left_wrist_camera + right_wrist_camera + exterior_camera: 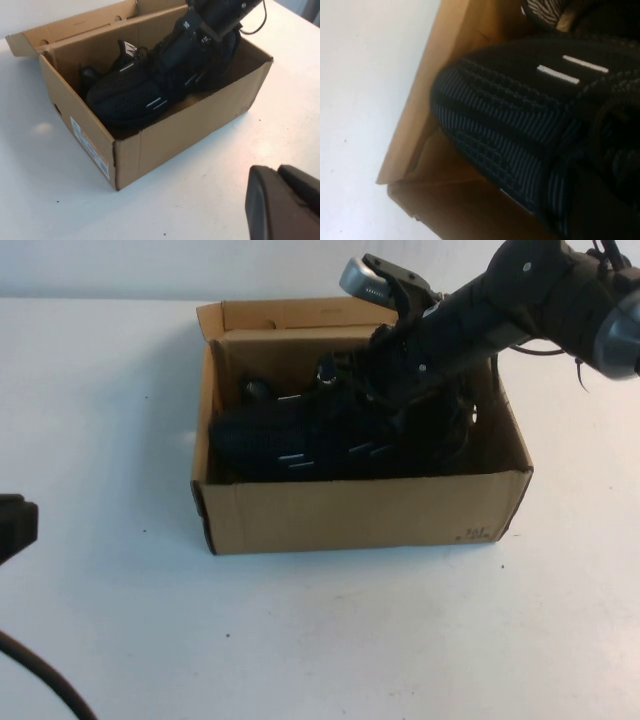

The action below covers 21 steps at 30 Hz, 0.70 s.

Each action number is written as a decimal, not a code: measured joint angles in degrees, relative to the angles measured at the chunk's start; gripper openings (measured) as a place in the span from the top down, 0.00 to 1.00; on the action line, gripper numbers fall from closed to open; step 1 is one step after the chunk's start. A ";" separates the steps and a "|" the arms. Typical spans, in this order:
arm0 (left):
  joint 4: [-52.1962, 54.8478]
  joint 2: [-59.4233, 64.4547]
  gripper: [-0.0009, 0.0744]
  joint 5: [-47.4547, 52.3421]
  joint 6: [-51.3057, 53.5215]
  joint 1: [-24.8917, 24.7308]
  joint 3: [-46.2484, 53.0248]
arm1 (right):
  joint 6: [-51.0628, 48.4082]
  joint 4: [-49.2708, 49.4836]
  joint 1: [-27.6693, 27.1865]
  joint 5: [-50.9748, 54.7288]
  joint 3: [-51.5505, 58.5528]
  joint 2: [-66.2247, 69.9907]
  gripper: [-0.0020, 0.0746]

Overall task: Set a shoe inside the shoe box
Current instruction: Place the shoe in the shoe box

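The brown cardboard shoe box (360,510) stands open mid-table, its lid flap folded back. The black mesh shoe (290,435) with white dashes lies lengthwise inside, toe toward the box's left end, heel end raised. It also shows in the left wrist view (130,90) and fills the right wrist view (510,115). My right gripper (385,380) reaches down into the box from the right and is shut on the shoe at its laces. My left gripper (12,525) is shut and empty at the table's left edge, well clear of the box (190,125).
A second dark shoe-like shape (260,390) sits behind the shoe against the box's back wall. The lid flap (300,315) stands up at the far side. A black cable (40,680) curves along the near left corner. White tabletop surrounds the box.
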 joint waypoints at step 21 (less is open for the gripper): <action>0.10 0.00 0.99 -1.24 -0.22 0.00 0.00 | 7.98 -3.26 0.00 5.41 -0.09 2.00 0.66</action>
